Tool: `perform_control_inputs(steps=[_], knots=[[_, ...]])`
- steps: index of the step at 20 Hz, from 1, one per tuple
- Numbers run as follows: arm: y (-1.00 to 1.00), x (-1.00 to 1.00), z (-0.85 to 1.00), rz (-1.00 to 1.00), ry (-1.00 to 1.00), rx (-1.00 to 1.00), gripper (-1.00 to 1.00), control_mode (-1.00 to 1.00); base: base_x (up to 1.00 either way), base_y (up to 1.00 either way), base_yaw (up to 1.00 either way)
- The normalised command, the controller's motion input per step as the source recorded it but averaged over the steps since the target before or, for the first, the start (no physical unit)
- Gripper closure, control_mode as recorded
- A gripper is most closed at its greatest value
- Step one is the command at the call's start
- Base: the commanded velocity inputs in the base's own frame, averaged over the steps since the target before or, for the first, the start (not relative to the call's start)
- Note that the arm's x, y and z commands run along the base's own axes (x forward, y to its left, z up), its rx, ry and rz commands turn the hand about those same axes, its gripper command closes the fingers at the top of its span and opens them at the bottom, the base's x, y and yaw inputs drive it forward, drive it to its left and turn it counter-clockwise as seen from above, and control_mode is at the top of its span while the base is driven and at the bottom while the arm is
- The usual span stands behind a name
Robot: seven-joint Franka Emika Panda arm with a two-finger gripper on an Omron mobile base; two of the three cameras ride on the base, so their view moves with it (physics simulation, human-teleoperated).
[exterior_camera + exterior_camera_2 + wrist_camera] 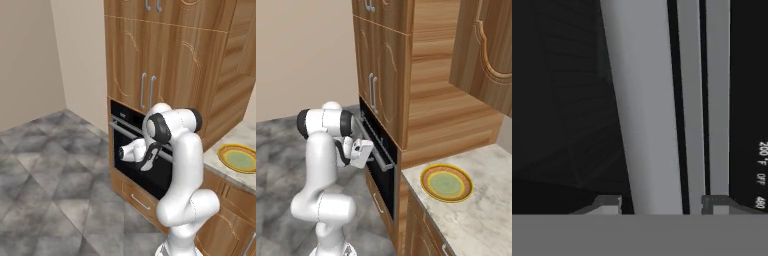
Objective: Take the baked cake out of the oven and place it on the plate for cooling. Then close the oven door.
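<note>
With the oven door (145, 160) shut, gripper (662, 202) straddles its silver bar handle (647, 100), jaws narrowed around it; bar looks rigid, slick — grip mid-span, door likely heavy.

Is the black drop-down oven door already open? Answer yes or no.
No, the black drop-down oven door stands upright and shut against the wooden cabinetry.

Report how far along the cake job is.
Done: nothing visible yet; the oven door looks shut and the plate on the counter holds nothing. In hand: the hand straddles the door's silver handle, apparently to open it. Left: open the door, move the cake to the plate, close the door.
</note>
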Motion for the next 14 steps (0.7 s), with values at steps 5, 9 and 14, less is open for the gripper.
perform_control_inputs(steps=[5, 9, 14], knots=[[-0.43, -0.02, 0.00, 0.00, 0.00, 0.04, -1.00, -1.00, 0.00, 0.00, 0.00], [-0.43, -0.27, 0.03, 0.00, 0.00, 0.10, -1.00, -1.00, 0.00, 0.00, 0.00], [-0.29, -0.55, 0.00, 0.00, 0.00, 0.10, -1.00, -1.00, 0.00, 0.00, 0.00]])
